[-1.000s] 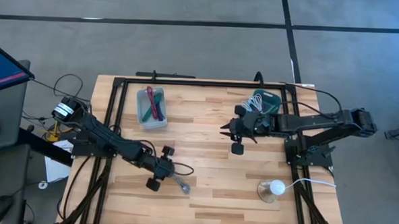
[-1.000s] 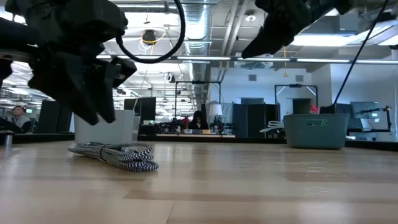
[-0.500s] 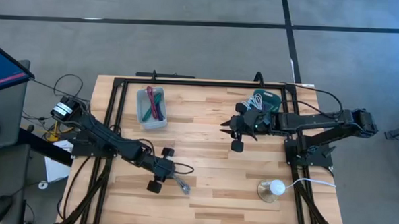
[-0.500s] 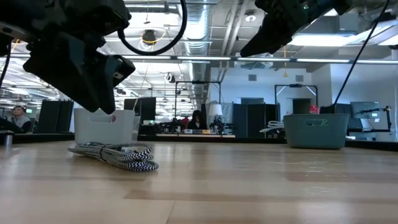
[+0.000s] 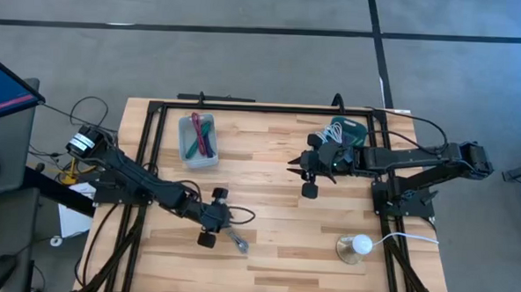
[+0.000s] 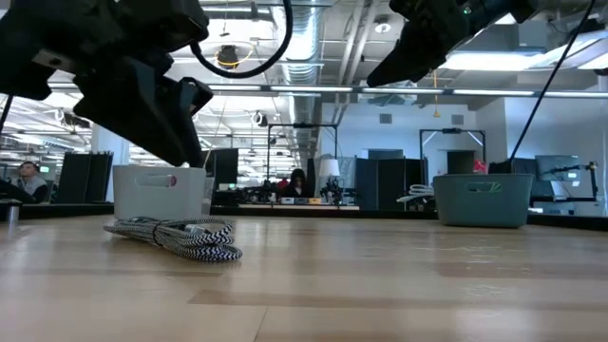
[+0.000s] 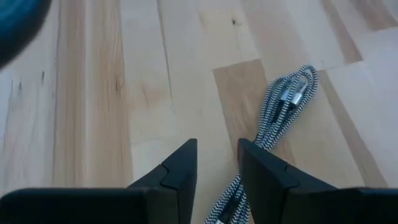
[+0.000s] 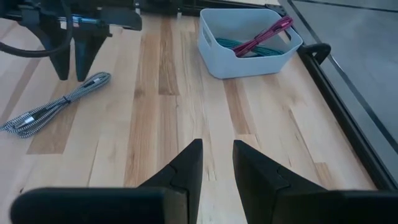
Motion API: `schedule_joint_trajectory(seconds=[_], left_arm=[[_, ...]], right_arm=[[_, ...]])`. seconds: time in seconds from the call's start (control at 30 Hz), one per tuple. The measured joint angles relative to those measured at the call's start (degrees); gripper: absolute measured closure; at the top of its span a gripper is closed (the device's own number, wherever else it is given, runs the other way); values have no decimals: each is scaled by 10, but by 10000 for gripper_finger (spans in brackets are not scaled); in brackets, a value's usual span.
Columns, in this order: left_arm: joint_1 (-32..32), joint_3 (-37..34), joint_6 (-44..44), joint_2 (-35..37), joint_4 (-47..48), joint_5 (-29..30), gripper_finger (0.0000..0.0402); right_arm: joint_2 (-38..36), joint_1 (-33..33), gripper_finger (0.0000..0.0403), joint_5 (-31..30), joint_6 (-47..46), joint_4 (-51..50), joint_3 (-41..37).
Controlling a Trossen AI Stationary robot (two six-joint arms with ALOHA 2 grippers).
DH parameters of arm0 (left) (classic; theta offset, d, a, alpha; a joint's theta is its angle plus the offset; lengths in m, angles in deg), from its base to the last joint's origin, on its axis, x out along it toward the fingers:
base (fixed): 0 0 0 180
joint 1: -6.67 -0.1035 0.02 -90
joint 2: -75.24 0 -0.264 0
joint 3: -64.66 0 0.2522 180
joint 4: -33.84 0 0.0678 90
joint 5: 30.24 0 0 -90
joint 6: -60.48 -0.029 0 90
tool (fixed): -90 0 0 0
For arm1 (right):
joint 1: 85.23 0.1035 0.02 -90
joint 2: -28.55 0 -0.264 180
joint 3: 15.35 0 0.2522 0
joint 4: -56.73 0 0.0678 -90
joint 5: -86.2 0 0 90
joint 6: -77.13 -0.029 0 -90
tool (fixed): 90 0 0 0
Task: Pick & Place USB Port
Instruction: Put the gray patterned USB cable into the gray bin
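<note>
A black-and-white braided USB cable (image 5: 239, 243) lies bundled flat on the wooden table, near its near edge; it also shows in the low view (image 6: 177, 236) and both wrist views (image 7: 285, 104) (image 8: 55, 109). My left gripper (image 5: 216, 220) (image 7: 217, 149) (image 8: 71, 72) hangs open about a hand's width above the table beside the cable's left end, fingers pointing down, touching nothing. My right gripper (image 5: 301, 179) (image 8: 216, 149) waits open and high over the table's right half, holding nothing.
A white bin (image 5: 199, 141) (image 8: 249, 38) holding red and green cables stands at the far left. A green bin (image 5: 347, 130) (image 6: 483, 199) with white cable sits at the far right. A white round object (image 5: 359, 245) rests near the right near corner. Black rails frame the table.
My left gripper has shifted slightly toward the table's right and a little upward, and has turned about its wrist while staying above the table. The cable has not moved.
</note>
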Motion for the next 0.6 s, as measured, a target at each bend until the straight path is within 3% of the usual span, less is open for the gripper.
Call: schedule_joint_trajectory(seconds=[0.33, 0.43, 0.6], left_arm=[[-10, 0, -1, -34, 4, -23, 197], [-9, 0, -10, -52, 4, -66, 190], [-8, 0, -7, -82, 2, -72, 200]], right_arm=[[0, 0, 321, 0, 0, 0, 0], [0, 0, 321, 0, 0, -1, 0], [0, 0, 321, 0, 0, -1, 0]])
